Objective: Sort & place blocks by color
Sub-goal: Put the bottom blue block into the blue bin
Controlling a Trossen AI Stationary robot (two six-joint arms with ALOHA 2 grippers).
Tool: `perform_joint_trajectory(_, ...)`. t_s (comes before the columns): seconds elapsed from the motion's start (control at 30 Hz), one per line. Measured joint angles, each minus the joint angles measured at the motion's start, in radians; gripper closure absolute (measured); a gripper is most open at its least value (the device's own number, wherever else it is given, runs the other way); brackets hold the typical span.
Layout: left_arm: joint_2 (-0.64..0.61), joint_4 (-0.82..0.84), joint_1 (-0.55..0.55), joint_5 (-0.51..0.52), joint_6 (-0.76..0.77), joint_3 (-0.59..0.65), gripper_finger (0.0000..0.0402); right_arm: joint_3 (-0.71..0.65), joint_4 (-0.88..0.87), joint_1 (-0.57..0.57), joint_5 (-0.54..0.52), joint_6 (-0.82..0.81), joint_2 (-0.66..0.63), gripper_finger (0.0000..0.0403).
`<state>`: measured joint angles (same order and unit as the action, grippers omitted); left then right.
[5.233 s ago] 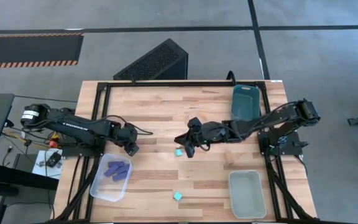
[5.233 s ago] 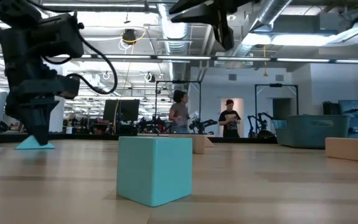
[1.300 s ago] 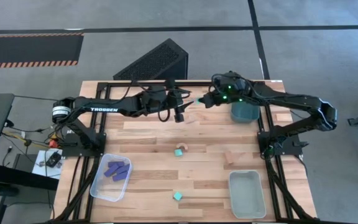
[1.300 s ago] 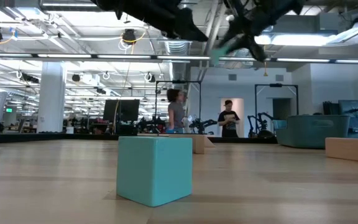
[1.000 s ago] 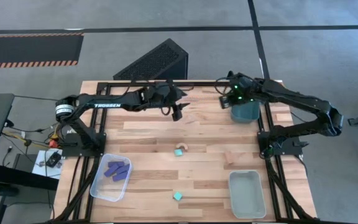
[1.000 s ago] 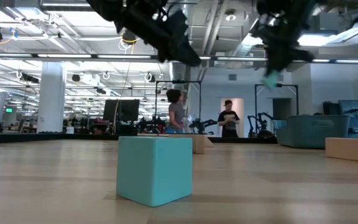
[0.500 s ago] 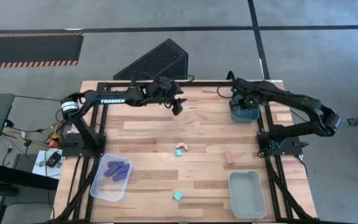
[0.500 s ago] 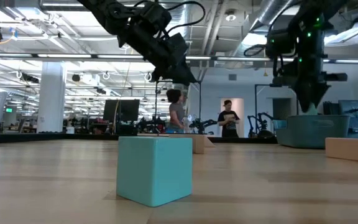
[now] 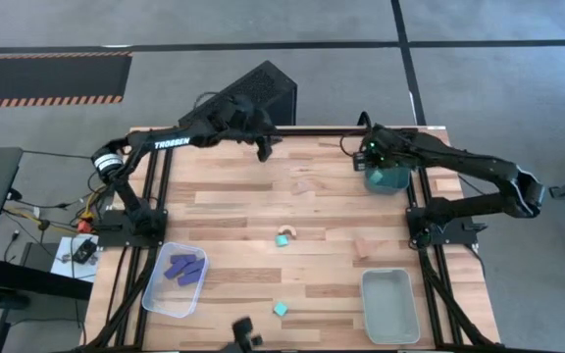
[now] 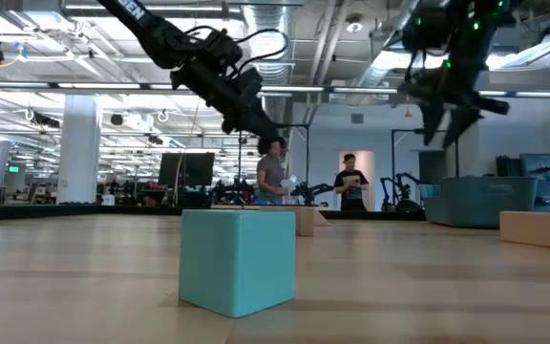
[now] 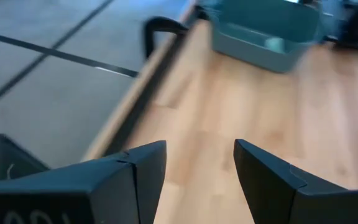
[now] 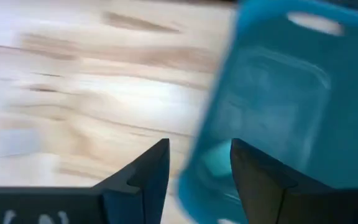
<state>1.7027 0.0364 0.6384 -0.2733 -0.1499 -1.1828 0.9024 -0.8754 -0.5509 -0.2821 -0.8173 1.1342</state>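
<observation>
My right gripper [image 9: 372, 160] hangs open over the near-left corner of the teal bin [image 9: 396, 182] at the table's far right. A light teal cube [image 12: 218, 163] lies inside that bin, below the open fingers [image 12: 146, 171]. My left gripper [image 9: 264, 153] is open with nothing between its fingers, above the table's far edge near the middle. One teal cube [image 9: 281, 309] sits on the table near the front. Another teal cube beside a tan arch [image 9: 285, 236] sits mid-table. A tan block [image 9: 363, 245] lies to their right.
A clear bin [image 9: 155, 294] with several dark blue-purple bars stands near the front left. A pale bin [image 9: 390, 306] stands at the front right. A black slanted box [image 9: 243, 98] lies beyond the far edge. A dark object [image 9: 244, 336] shows at the near edge. People stand in the room behind.
My right gripper has carried a teal cube toward the table's right, over the teal bin, and has opened; the cube now lies in the bin. My left gripper has swung toward the table's far edge and a little right, staying open.
</observation>
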Motion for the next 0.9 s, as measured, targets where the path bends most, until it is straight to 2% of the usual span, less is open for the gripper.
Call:
perform_joint_trajectory(0.07, 0.0, -0.029, 0.044, -0.001, -0.01, 0.0, 0.0223, 0.013, 0.051, 0.049, 0.038, 0.015, -0.017, 0.0227)
perform_joint_trajectory(0.17, 0.0, -0.086, 0.097, -0.017, 0.013, 0.0, 0.0223, 0.011, 0.13, 0.139, 0.203, 0.046, -0.015, 0.025)
perform_joint_trajectory(0.23, 0.0, -0.122, 0.126, -0.079, 0.054, 0.0, 0.0223, 0.01, 0.116, 0.201, 0.286, 0.063, 0.014, 0.0268)
perform_joint_trajectory(0.3, 0.0, -0.154, 0.15, -0.155, 0.099, 0.0, 0.0223, 0.01, 0.075, 0.261, 0.322, 0.062, 0.064, 0.0287)
perform_joint_trajectory(0.37, -0.001, -0.175, 0.165, -0.202, 0.149, 0.0, 0.0223, 0.008, -0.003, 0.29, 0.325, 0.054, 0.116, 0.0304)
perform_joint_trajectory(0.47, -0.001, -0.176, 0.169, -0.215, 0.188, 0.0, 0.0223, 0.008, -0.104, 0.297, 0.322, 0.042, 0.197, 0.0326)
perform_joint_trajectory(0.63, -0.001, -0.13, 0.153, -0.258, 0.182, 0.0, 0.0223, 0.008, -0.187, 0.236, 0.257, 0.066, 0.275, 0.0346)
perform_joint_trajectory(0.73, -0.001, -0.103, 0.138, -0.301, 0.178, 0.0, 0.0223, 0.007, -0.194, 0.186, 0.178, 0.072, 0.275, 0.0349)
perform_joint_trajectory(0.9, -0.013, -0.05, 0.117, -0.319, 0.197, 0.001, 0.0223, 0.008, -0.174, 0.131, 0.052, 0.113, 0.192, 0.0349)
